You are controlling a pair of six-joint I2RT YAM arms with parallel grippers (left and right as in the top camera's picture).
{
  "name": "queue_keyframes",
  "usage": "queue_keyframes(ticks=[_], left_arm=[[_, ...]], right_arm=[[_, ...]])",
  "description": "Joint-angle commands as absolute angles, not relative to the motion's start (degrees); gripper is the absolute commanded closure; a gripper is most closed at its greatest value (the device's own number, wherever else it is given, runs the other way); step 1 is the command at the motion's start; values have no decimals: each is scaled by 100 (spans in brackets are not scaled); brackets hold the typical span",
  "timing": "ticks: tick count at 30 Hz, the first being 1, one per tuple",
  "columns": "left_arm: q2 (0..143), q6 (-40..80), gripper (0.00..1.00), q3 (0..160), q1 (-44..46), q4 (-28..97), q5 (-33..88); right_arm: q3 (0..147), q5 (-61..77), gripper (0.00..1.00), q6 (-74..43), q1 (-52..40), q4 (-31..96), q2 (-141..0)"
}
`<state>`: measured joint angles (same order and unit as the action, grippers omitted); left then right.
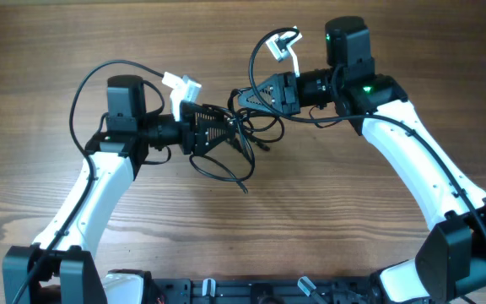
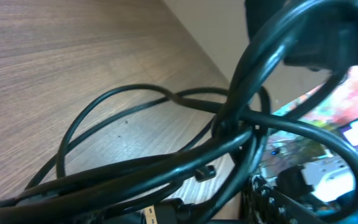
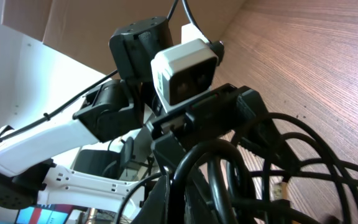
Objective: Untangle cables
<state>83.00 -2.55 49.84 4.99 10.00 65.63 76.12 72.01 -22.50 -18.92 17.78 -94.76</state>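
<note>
Overhead view: two white arms meet tip to tip over a brown wood-grain counter (image 1: 74,34), with a tangle of cables (image 1: 236,143) between them.
Cables, place: bunched at the tip of the left gripper (image 1: 224,133); one loop trails from there toward the robot's base and hangs in the air above the counter.
Cables, long axis: the bundle runs roughly along the line from the left gripper to the right gripper (image 1: 245,98).
Nearer arm: both are at the tangle, and the left gripper sits deepest in it.
Left gripper: its fingers are spread.
Right gripper: just beyond the left gripper's tip, on the side away from the base. It is pressed together and apparently pinches a strand of the tangle.
Material and shape: thin, smooth, glossy black cords, round in section and limp, crossing in overlapping loops. A small plug end (image 2: 205,172) shows in the left wrist view.
Judgement: pulling apart along that line looks likely to tighten the crossings.
</note>
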Motion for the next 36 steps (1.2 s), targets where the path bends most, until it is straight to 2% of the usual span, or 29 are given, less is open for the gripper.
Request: queue_keyframes(ticks=[1,2,3,7,11,15,18,20,23,24,25,27,30,32,33,35,36], left_arm=[[8372,-434,44,5004,617,943,5857],[8396,-427,82,5004,635,987,5476],[8473,-355,96,4998,639,1122,4821],[8818,742,96,4982,635,1310,3492],[9306,2239,96,4982,587,1575,1162],[9566,2639,95,4982,217,1715,838],[9638,2945,89,4982,-305,1927,843],[9638,2941,79,4982,-515,1938,1146],[9636,2832,56,4984,-711,1931,1605],[9633,2788,38,4984,-823,1931,1610],[9633,2786,29,4984,-913,1935,1734],[9633,2694,23,4984,-1214,1935,2615],[9636,2596,18,4984,-1782,2012,3301],[9636,2593,5,4984,-2141,2134,3828],[9636,2591,3,4984,-2307,2176,4101],[9633,2593,3,4984,-2604,2171,4812],[9631,2591,5,4984,-2847,2169,5673]], right_arm=[[7627,7513,96,-2250,-1900,1765,-9343],[7627,7513,96,-2250,-1900,1765,-9343],[7627,7511,96,-2252,-1905,1769,-9343],[7627,7511,96,-2252,-1905,1761,-9343],[7627,7513,96,-2274,-1885,1728,-9343],[7627,7513,96,-2491,-1776,1627,-9343],[7627,7507,96,-2714,-1680,1262,-9343],[7627,7505,96,-2692,-1684,1295,-9343],[7627,7507,96,-2694,-1684,1380,-9343],[7627,7496,96,-2639,-1684,1435,-9343],[7627,7461,96,-2493,-1684,1522,-9343],[7627,7214,95,-2307,-1684,1796,-9343],[7627,6947,96,-2217,-1684,1979,-9343],[7627,6945,96,-2222,-1684,1979,-9343],[7627,6945,96,-2222,-1684,1990,-9343],[7627,6945,96,-2226,-1684,2018,-9343],[7627,6947,96,-2228,-1684,2023,-9343]])
